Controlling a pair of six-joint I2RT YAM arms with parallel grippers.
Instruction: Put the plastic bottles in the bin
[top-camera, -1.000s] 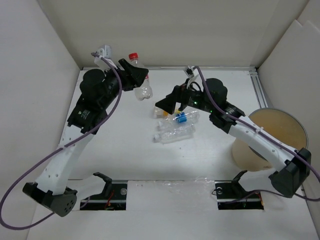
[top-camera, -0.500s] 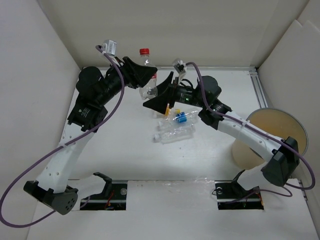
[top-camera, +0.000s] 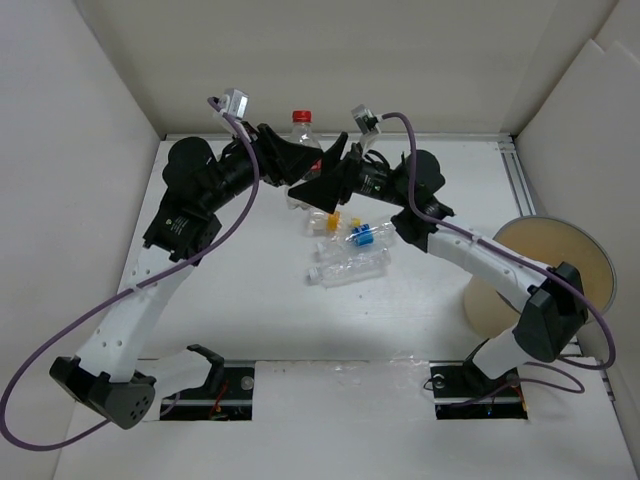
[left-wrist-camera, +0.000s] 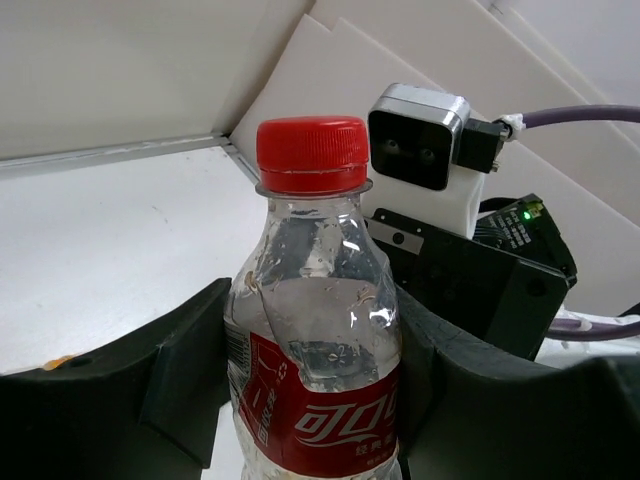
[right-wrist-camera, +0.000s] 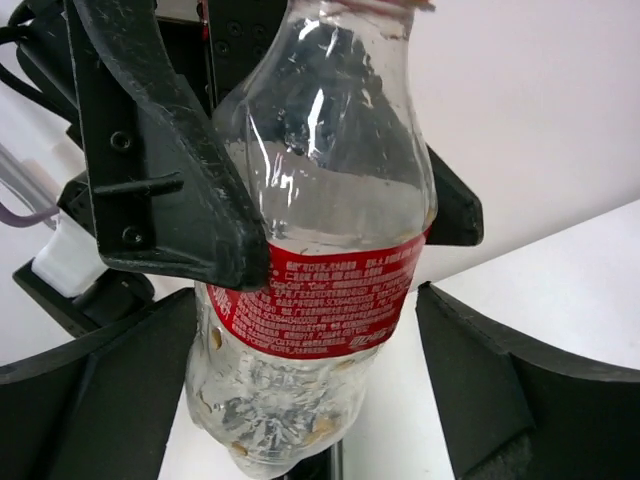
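Note:
My left gripper (top-camera: 293, 160) is shut on a clear plastic bottle with a red label and red cap (top-camera: 303, 133). It holds the bottle upright above the table's back middle. In the left wrist view the bottle (left-wrist-camera: 318, 330) sits between the pads of that gripper (left-wrist-camera: 315, 400). My right gripper (top-camera: 322, 182) is open, with its fingers on either side of the bottle's lower half (right-wrist-camera: 320, 230). The right finger (right-wrist-camera: 480, 380) stands clear of the bottle. The tan bin (top-camera: 490, 305) stands at the right.
Three more bottles lie in the middle of the table: one with a blue label (top-camera: 368, 236), one with a yellow-orange cap (top-camera: 330, 222) and a plain clear one (top-camera: 348, 268). White walls enclose the table. The right wrist camera (left-wrist-camera: 420, 135) is just behind the held bottle.
My left arm carried the red-label bottle to the right and higher. My right gripper swung up and left from over the pile and now straddles the bottle.

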